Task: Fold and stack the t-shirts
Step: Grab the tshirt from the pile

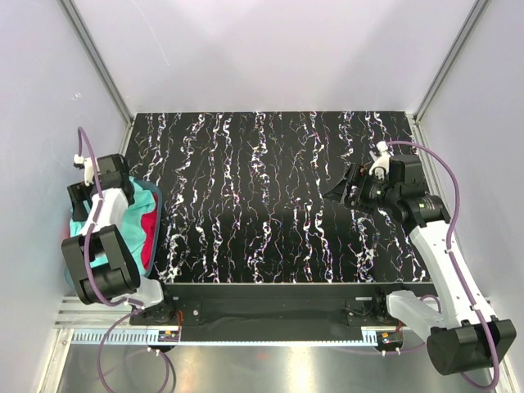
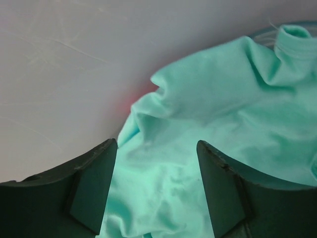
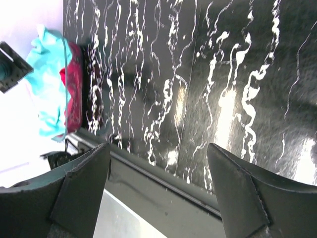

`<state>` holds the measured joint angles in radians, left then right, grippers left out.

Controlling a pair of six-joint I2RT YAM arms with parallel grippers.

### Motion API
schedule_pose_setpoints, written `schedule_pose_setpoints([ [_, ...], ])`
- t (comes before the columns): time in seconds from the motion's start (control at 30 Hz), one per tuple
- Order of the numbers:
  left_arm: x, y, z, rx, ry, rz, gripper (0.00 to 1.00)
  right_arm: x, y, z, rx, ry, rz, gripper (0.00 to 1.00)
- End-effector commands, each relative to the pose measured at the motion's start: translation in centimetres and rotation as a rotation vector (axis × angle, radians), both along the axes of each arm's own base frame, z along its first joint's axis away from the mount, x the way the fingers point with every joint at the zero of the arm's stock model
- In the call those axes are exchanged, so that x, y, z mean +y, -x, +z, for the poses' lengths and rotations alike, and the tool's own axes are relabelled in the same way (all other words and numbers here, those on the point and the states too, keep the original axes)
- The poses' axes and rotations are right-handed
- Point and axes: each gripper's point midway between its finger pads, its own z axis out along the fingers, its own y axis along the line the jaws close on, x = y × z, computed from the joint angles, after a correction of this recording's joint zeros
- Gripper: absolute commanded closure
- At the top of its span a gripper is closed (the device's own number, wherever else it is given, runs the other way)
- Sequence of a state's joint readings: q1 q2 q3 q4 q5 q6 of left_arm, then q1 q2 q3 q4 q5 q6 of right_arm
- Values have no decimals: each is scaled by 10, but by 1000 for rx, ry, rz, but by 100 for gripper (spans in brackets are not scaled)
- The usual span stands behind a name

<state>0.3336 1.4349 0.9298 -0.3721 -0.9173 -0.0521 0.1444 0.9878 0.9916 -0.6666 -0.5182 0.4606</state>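
Just ahead of the spread left hand [image 2: 156, 145] — mint-teal t-shirt [image 2: 223, 114].

Top view above table [image 1: 270, 205], wrist views low, both showing teal t-shirt [image 2: 208, 129]

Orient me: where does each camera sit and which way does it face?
Top external: above, behind the bases, looking down on the table; both arms show.
Left wrist: over the mint t-shirt, facing down; left gripper open.
Right wrist: above the table, facing left toward the red t-shirt; right gripper open.
Shared: the mint t-shirt appears in all three.
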Motion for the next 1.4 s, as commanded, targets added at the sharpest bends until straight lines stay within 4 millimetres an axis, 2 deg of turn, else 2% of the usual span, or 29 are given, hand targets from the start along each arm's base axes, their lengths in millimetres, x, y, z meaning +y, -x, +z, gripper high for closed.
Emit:
schedule_pose_setpoints([
  [0.0,21,0,25,-59,-82,73,27,6,11,21,-48,3,52,14],
  [0.13,33,14,14,-19,-75,116,29,12,17,21,-46,6,84,14],
  [0.3,33,19,-9,18,-51,111,37,13,17,29,-65,18,97,14],
  [0.37,35,20,-12,49,-53,106,45,14,18,28,-61,21,103,14],
  [0.67,42,24,-19,31,-20,152,70,14,17,33,-74,23,96,14],
  [0.73,42,24,-18,14,-14,171,96,13,17,33,-75,21,89,14],
  [0.77,42,23,-17,6,-13,181,100,14,16,34,-76,17,85,14],
  [0.83,37,25,-18,-16,24,211,100,14,17,38,-83,2,78,14],
  [0.87,37,17,-5,-75,31,223,100,15,17,40,-88,0,78,14],
  [0.9,28,24,-6,-66,76,239,100,14,16,42,-93,-2,72,14],
  [0.93,18,12,-6,-171,143,247,100,14,17,42,-91,-2,70,14],
  [0.97,10,5,16,-276,164,234,100,14,17,43,-92,-3,69,14],
  [1.0,-2,2,23,-320,211,218,100,14,16,43,-88,-5,69,14],
  [1.03,-25,-15,33,-418,276,161,100,15,17,42,-84,-5,71,14],
  [1.1,-52,-24,82,-605,323,84,100,15,16,39,-66,-4,69,14],
  [1.13,-82,-41,96,-697,424,-1,100,15,16,38,-61,-3,69,15],
  [1.17,-100,-46,134,-840,455,-89,100,15,15,37,-51,-6,66,15],
  [1.23,-154,-65,178,-956,570,-317,100,16,15,36,-39,-13,68,16],
  [1.27,-172,-64,197,-994,593,-383,100,18,14,35,-31,-18,71,16],
  [1.3,-205,-61,227,-1045,643,-499,100,18,14,34,-27,-15,71,16],
  [1.37,-238,-53,249,-1077,713,-613,100,16,12,32,-22,-3,70,16],
])
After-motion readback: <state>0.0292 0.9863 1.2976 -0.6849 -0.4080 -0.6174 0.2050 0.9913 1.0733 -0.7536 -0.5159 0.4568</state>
